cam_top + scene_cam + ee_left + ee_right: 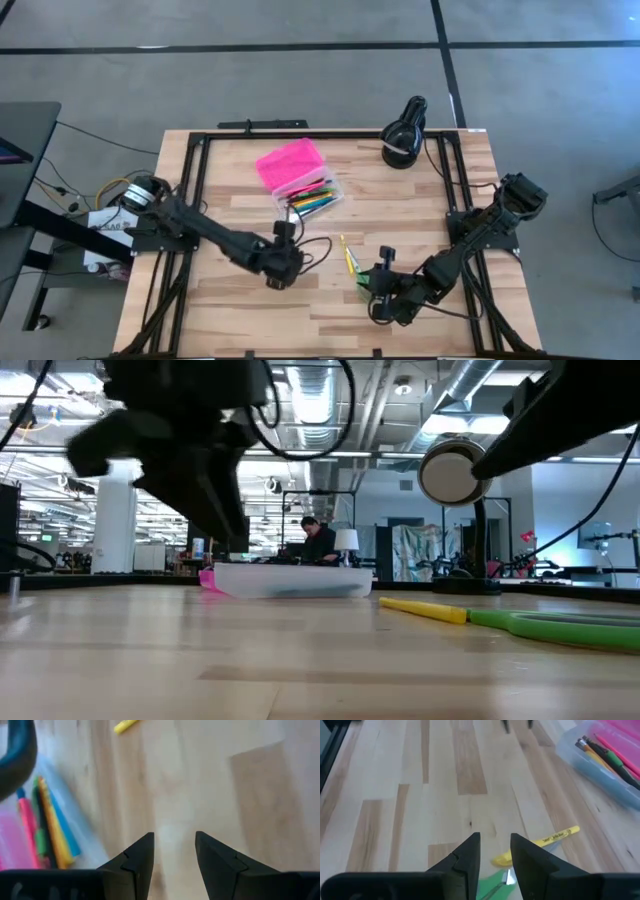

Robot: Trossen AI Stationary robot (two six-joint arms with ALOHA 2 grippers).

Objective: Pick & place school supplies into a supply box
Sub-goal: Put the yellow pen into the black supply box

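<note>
- The right gripper point(495, 851) hovers low over the table with its dark fingers slightly apart and nothing between them, just above the small green-handled scissors point(495, 885) and the thin yellow pencil point(555, 838) lying against them
- The left gripper point(174, 851), likewise parted and empty, hangs over bare wood near the box
- The small clear plastic supply box with its bright pink hinged lid point(291, 163) open sits toward the table's far side, several coloured pens point(312, 197) already inside
- The pencil is likely light, stiff and prone to roll, so a mid-shaft pinch suits it; the scissors lie flat, so their handle loops probably give the surest hold
- A black round lamp-like object point(402, 135) stands at the far edge
</note>
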